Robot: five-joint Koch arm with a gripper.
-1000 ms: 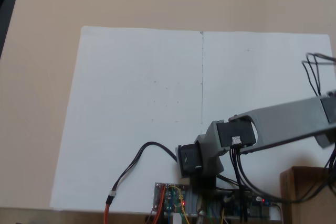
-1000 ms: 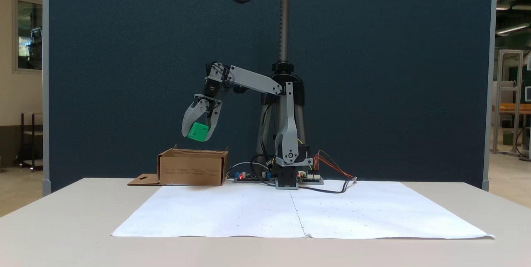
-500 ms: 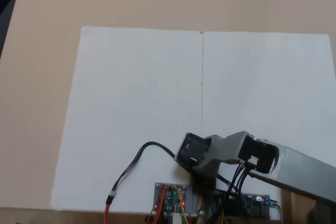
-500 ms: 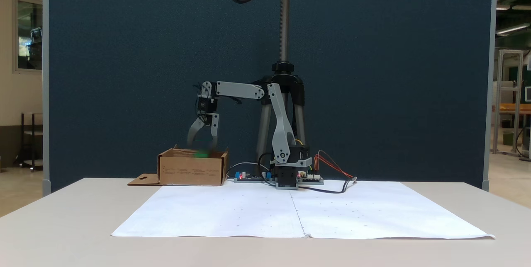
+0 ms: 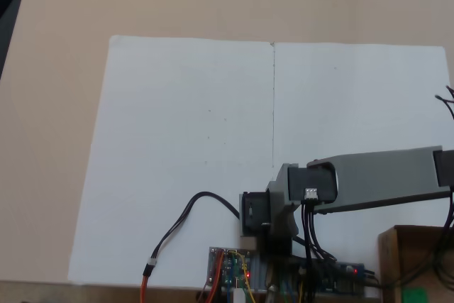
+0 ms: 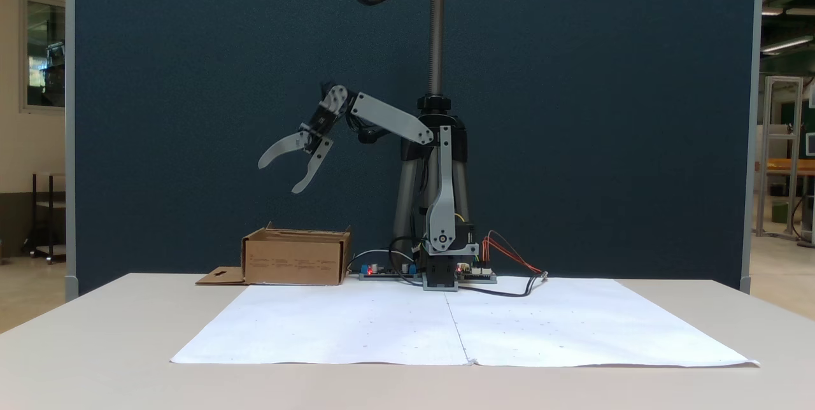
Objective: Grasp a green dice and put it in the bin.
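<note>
Nearest to us, across the lower half of a fixed view, a white paper sheet [image 6: 458,324] covers the pale table [image 6: 95,359]. Behind its left edge, at left of centre, we see the bin [image 6: 296,260], a brown cardboard box. Further back and above it, the gripper [image 6: 278,177] hangs in the air with its jaws spread wide and nothing between them, tips slanting down and left. In a fixed view looking down, the green dice [image 5: 414,294] shows as a green patch on the bin's floor at the lower right corner of the frame, beneath the grey arm [image 5: 383,179]. So the dice lies below the pincer and well apart from it, inside the box; we judge the drop made, and any coming move looks like a retreat towards the base [image 6: 442,270].
</note>
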